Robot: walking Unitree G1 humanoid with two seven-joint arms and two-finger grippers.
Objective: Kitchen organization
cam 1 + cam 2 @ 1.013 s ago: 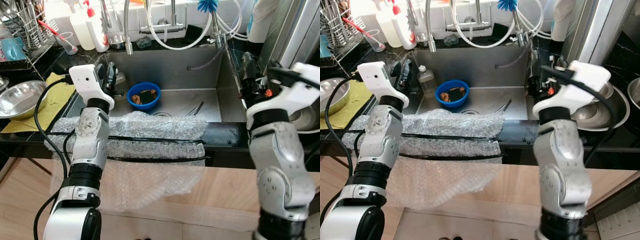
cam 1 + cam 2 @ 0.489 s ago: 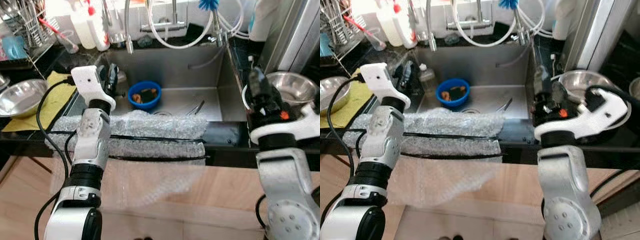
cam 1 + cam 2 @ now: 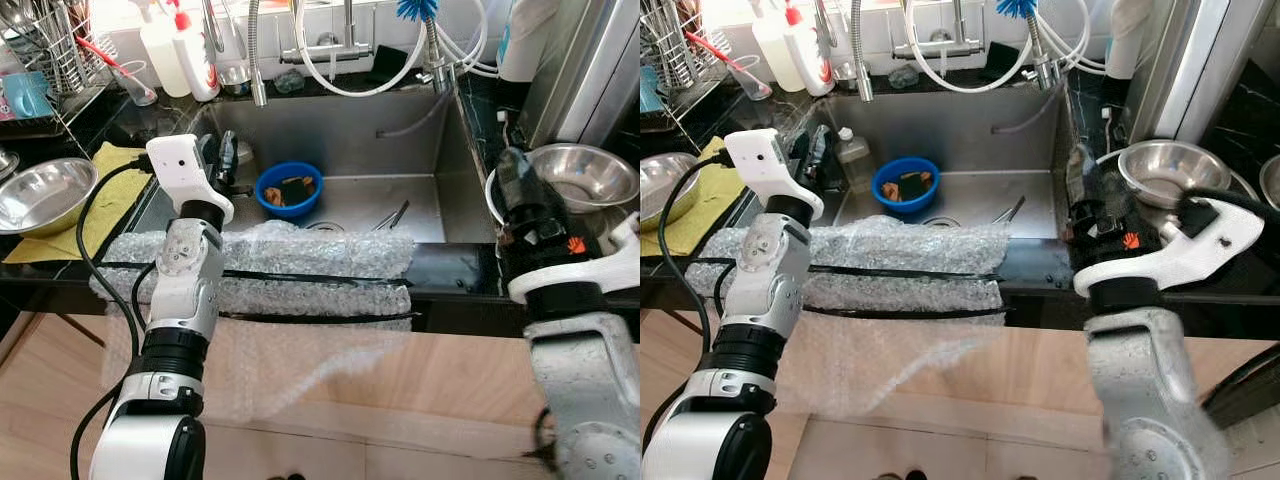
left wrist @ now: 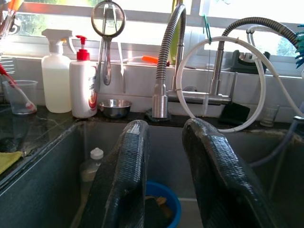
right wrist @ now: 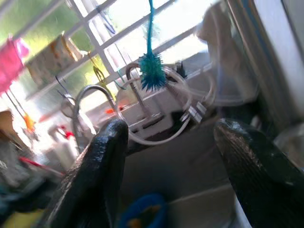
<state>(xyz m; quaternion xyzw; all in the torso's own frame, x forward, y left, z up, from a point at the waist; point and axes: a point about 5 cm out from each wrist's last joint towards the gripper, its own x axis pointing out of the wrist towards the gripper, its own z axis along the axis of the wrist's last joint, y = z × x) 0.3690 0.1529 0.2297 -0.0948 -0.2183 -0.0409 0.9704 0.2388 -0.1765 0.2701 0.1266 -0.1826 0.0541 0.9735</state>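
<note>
Left gripper [image 4: 164, 175] hovers over the left end of the sink [image 3: 340, 125], fingers [image 4: 121, 180] slightly apart, holding nothing. Just below and beyond the fingertips: blue bowl [image 3: 287, 189] with brownish scraps in it. Beside the left finger, against the sink wall, a clear plastic bottle [image 4: 91, 166]. My guess is the bowl is the pick. To do it well: open wider, drop straight down, pinch the near rim, keep it level so the scraps stay in, and stay off the bottle.

Right gripper [image 5: 168, 166] is raised over the counter edge right of the sink, fingers [image 5: 97, 175] wide apart, empty. Steel bowl [image 3: 582, 175] sits just beyond and outboard of it. Keep that moving arm clear so it doesn't clip the bowl.

Surface: dark counter [image 3: 455, 268], front edge padded with bubble wrap [image 3: 300, 255] strapped on. Left to right: dish rack [image 3: 60, 50], steel bowl [image 3: 42, 195] on a yellow cloth [image 3: 95, 205], spray bottle [image 3: 160, 45], soap pump [image 3: 198, 55], hose faucet [image 3: 330, 45], blue brush [image 3: 415, 10], and utensils [image 3: 392, 216] on the sink floor. Window behind, wood cabinet fronts below.
</note>
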